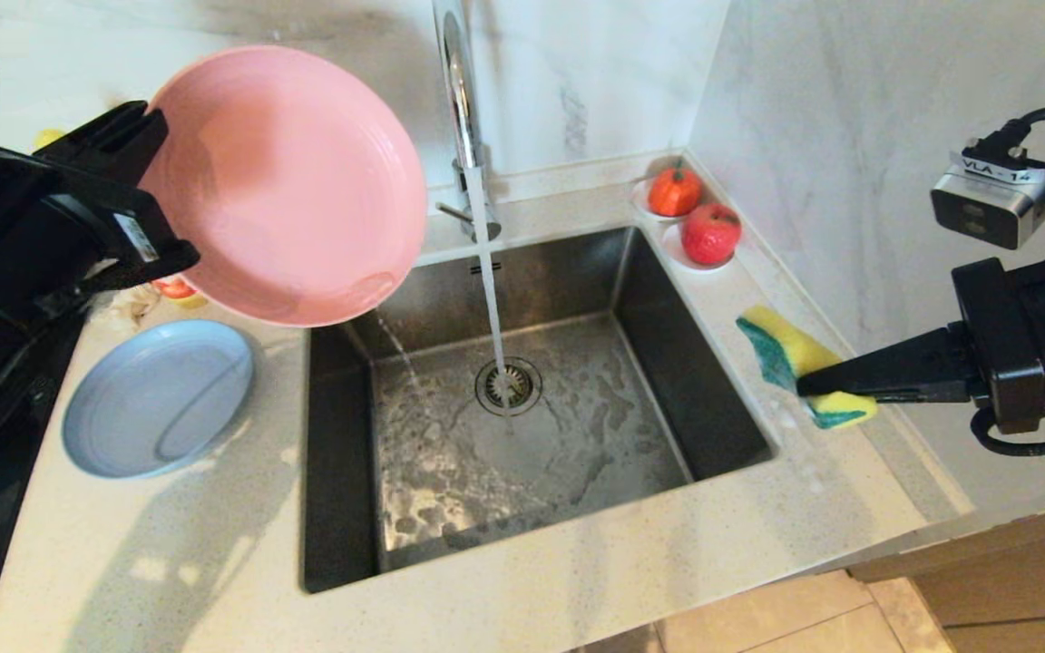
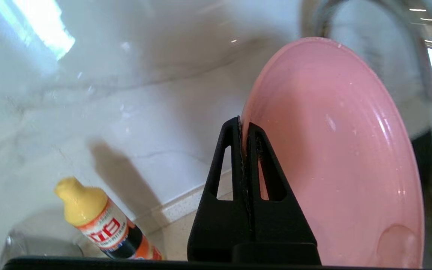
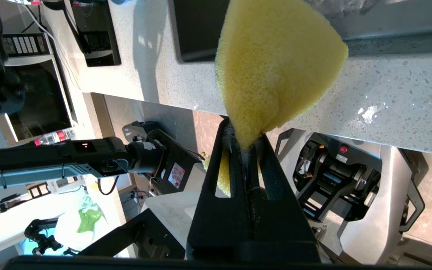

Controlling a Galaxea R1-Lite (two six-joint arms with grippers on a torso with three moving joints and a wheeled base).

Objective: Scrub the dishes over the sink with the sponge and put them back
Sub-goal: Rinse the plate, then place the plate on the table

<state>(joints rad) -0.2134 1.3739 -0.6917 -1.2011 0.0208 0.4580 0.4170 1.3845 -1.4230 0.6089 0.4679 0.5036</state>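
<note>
1. Water (image 1: pixel 490 299) is running from the tall chrome faucet (image 1: pixel 457 82) straight down onto the drain strainer (image 1: pixel 508 385) in the middle of the sink (image 1: pixel 695 381), and the steel floor is looking wet and streaky.
2. The left gripper (image 1: pixel 146 150) is pinching the rim of the pink plate (image 1: pixel 291 181) tight between its jaws, holding it tilted up on edge in the air over the sink's back left corner, hollow side facing out toward the stream.
3. The right gripper (image 1: pixel 808 385) is squeezing the sponge (image 1: pixel 790 358) hard enough to crumple it; it is hanging over the counter on the right of the sink, well apart from the plate.
4. The grey-blue plate (image 1: pixel 158 395) is lying flat on the counter to the left of the sink, just below the raised one. I am not seeing the teal bowl clearly anywhere.
5. Two red fruits (image 1: pixel 695 213) are sitting in the back right corner, and a yellow-capped bottle (image 2: pixel 99 221) is standing behind the left arm.
6. My reading: the putting back of the wet pink plate is the step in hand, with plate and sponge each gripped but kept apart.
7. The next move is probably calling for the right arm to stay put while the left levels the pink plate and lowers it toward the grey-blue one on the counter; wet, it may slip.
</note>
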